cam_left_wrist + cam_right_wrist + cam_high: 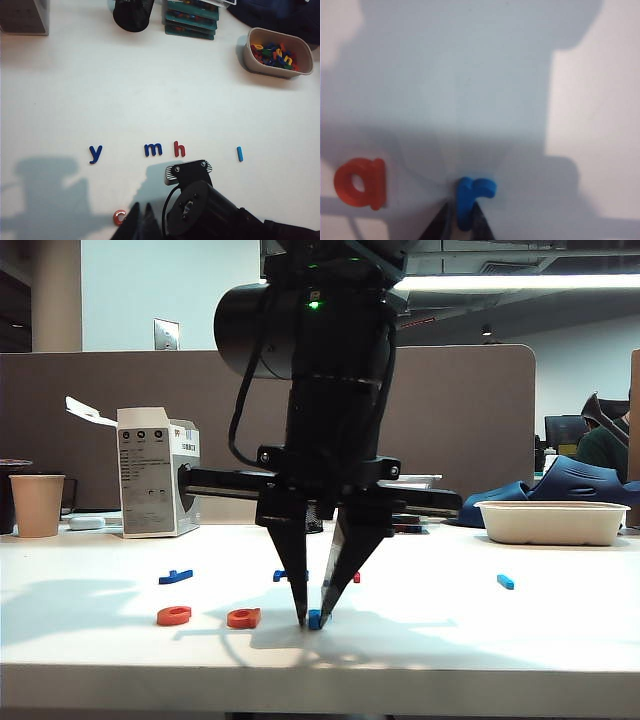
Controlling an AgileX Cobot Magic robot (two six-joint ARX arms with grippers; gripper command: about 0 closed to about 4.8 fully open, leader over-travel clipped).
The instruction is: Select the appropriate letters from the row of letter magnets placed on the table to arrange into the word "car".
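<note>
Right gripper (316, 618): down at the near middle of the worktop (560, 620), tips pointing straight at the surface, jaws narrowly parted around the stem of the light-blue "r" (471, 199); letter lying flat on the worktop between the fingertips (440, 225).
Left gripper: not seen in the exterior view; in its own wrist view no jaws visible, open just a crack, nothing seen in it.
Orange-red "a" (361, 182): flat on the worktop, just left of the "r", apart from it, clear of the gripper.
Orange-red "c" (119, 216): flat on the near worktop, left of the "a" (243, 618); in the exterior view showing as a ring (173, 615) at the left end of the near line.
Near line: "c", "a", "r" side by side from left to right, small gaps between them.
Far row (153, 149): dark blue "y" (95, 153) at the left, dark blue "m", dark red "h" (179, 148), then light-blue "l" (240, 153) well off to the right; all flat, all behind the near line.
Paper cup (37, 504): upright at the far left edge.
White box (155, 485): standing right of the cup, flap open at its top.
White tray (552, 522): far right on the worktop; left wrist view shows it heaped with coloured letters.
Partition (470, 420): brown panel along the far side.
</note>
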